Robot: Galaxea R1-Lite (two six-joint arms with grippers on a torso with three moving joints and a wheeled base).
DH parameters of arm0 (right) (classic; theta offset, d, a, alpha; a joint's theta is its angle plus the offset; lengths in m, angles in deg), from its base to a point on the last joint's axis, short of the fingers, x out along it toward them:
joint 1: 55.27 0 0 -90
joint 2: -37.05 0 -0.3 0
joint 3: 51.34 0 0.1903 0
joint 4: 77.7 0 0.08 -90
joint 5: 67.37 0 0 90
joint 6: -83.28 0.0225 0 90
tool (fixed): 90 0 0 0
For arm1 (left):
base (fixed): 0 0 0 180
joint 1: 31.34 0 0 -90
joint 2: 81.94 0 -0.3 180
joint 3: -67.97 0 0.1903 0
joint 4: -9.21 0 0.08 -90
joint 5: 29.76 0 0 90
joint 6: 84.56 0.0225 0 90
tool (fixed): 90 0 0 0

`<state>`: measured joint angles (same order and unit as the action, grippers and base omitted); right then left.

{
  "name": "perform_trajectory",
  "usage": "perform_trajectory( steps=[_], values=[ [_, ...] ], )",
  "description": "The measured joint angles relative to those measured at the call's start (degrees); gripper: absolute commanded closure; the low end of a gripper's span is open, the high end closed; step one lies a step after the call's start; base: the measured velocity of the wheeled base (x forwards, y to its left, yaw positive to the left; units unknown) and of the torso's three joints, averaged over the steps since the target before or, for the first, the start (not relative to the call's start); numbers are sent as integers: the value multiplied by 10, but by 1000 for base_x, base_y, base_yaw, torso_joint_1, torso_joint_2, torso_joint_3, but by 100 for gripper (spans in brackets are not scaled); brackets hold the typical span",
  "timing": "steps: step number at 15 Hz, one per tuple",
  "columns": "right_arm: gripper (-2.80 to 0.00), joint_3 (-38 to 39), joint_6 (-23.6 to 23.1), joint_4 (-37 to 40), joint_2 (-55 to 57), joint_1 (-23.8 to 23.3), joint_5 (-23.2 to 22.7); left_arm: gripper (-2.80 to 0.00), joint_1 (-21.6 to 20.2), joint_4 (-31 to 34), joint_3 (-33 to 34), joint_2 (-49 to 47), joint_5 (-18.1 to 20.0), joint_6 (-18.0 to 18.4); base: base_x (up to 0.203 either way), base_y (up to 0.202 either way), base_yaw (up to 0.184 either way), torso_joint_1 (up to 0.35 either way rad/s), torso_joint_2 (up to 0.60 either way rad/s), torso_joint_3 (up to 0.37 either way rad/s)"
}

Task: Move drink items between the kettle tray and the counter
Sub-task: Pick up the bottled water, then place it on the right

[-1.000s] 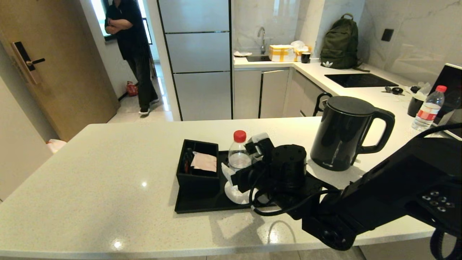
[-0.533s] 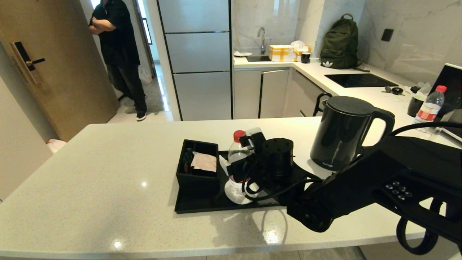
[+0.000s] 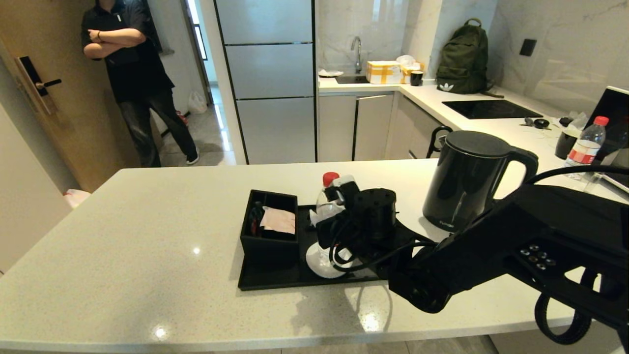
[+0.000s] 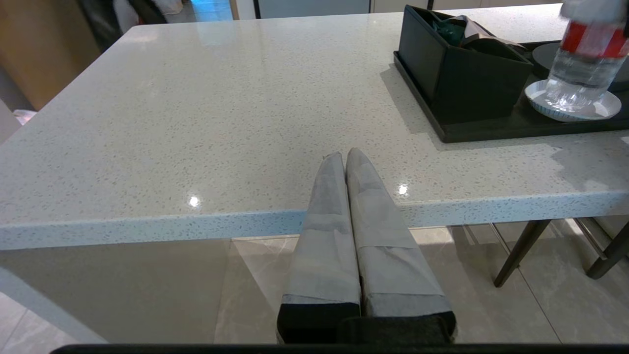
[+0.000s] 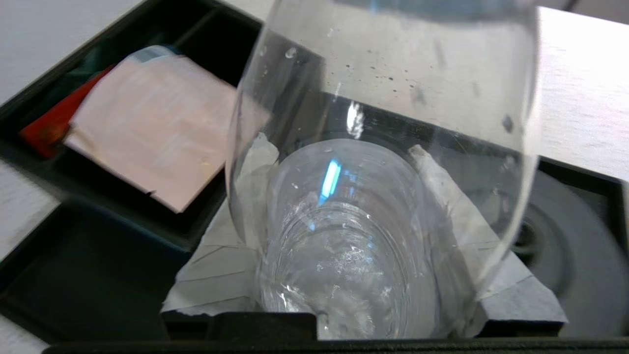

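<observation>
My right gripper point(image 3: 328, 211) is shut on the clear water bottle point(image 3: 325, 202) with the red cap. The taped fingers point(image 5: 231, 275) press both sides of its body point(image 5: 344, 236). The bottle leans slightly, base over the white coaster point(image 4: 602, 105) on the black kettle tray point(image 3: 275, 281); whether it touches, I cannot tell. The round kettle base point(image 5: 580, 255) shows beside it. The black kettle point(image 3: 464, 182) stands on the counter point(image 3: 147, 221) right of the tray. My left gripper point(image 4: 344, 156) is shut and empty, parked at the counter's front edge.
The black sachet box point(image 3: 270, 228) fills the tray's left end, close to the bottle. A second red-capped bottle point(image 3: 585, 147) and a dark cup stand at the far right. A person point(image 3: 130, 73) stands in the doorway beyond the counter.
My right gripper closed in on the bottle, which has risen a little and tipped to the right. The person in the background walked left.
</observation>
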<state>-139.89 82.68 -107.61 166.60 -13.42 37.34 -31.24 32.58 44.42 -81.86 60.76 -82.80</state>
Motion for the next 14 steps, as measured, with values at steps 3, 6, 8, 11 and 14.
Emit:
perform_trajectory(
  steps=[3, 6, 8, 11, 14],
  values=[
    [0, 10, 2, 6, -31, 0, 15, 0, 0, 0, 0, 0, 0, 0, 0, 0, 0, 0, 0, 0],
    [0, 14, 5, 45, -93, 1, 35, 0, 0, 0, 0, 0, 0, 0, 0, 0, 0, 0, 0, 0],
    [0, 23, 11, 86, -156, -12, 65, 0, 0, 0, 0, 0, 0, 0, 0, 0, 0, 0, 0, 0],
    [0, 99, 34, 129, -244, -74, 154, 0, 0, 0, 0, 0, 0, 0, 0, 0, 0, 0, 0, 0],
    [0, 201, 60, 130, -298, -125, 221, 0, -1, 0, 0, 0, 0, 0, 0, 0, 0, 0, 0, 0]
  ],
)
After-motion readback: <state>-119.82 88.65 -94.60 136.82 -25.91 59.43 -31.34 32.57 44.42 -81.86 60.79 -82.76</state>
